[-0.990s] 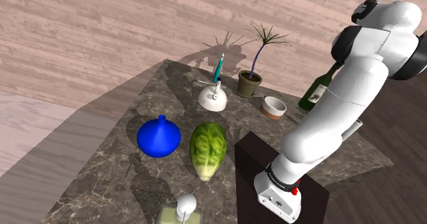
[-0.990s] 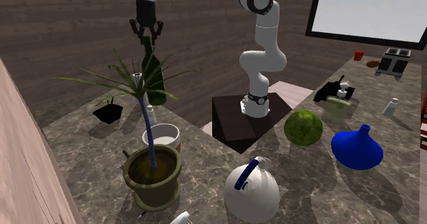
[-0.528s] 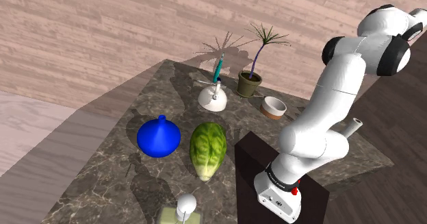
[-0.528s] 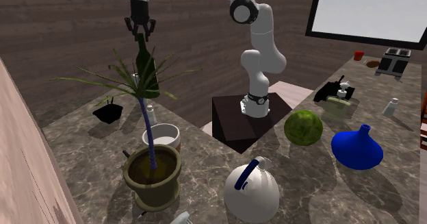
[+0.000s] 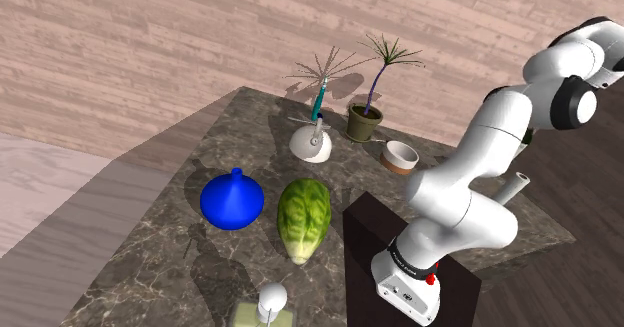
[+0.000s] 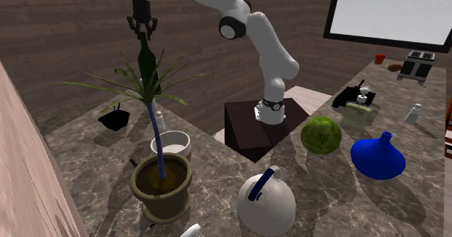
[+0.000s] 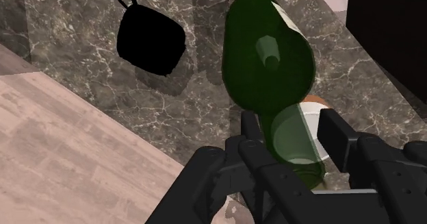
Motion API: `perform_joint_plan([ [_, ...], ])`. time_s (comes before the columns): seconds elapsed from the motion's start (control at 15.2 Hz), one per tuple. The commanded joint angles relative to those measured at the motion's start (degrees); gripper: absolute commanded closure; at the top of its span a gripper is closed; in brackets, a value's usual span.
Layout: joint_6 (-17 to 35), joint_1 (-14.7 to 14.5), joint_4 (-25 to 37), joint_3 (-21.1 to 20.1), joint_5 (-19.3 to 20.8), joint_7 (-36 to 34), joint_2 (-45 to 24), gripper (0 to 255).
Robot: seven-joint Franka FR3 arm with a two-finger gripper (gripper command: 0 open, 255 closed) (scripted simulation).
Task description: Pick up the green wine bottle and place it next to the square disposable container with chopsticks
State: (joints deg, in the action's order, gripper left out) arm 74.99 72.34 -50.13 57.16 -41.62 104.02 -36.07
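We see the fingers (image 7: pixel 334 137) clasp the green wine bottle (image 6: pixel 148 67) by its neck; it hangs upright, base down.

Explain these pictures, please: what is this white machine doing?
It is a white robot arm standing on a dark box. One picture looks down from beside that box, one faces the arm across the marble table, and one comes from a camera on the hand. The black two-finger gripper is shut on the neck of a green bottle, held up off the table. On the table sit a black square container with chopsticks, a potted plant, a blue vase and a leafy green vegetable.
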Motion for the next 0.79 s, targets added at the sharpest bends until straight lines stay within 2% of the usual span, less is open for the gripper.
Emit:
perform_joint_plan([
  [0.0, -4.75, 10.57, 12.62, -3.54, -4.48, -0.84, -5.74, 255],
  [0.07, -7.57, 16.51, 21.2, -6.14, -6.73, -2.84, -9.11, 255],
  [0.13, -4.74, 12.08, 13.9, -4.31, -4.8, -0.7, -6.69, 255],
  [0.26, -1.5, 7.66, 6.71, -2.39, -3.19, 1.32, -4.69, 255],
  [0.46, 2.24, 3.47, -0.39, -0.91, -1.63, 3.14, -2.97, 255],
  [0.73, 6.39, -0.4, -7.32, 0.3, -0.38, 4.83, -1.61, 255],
])
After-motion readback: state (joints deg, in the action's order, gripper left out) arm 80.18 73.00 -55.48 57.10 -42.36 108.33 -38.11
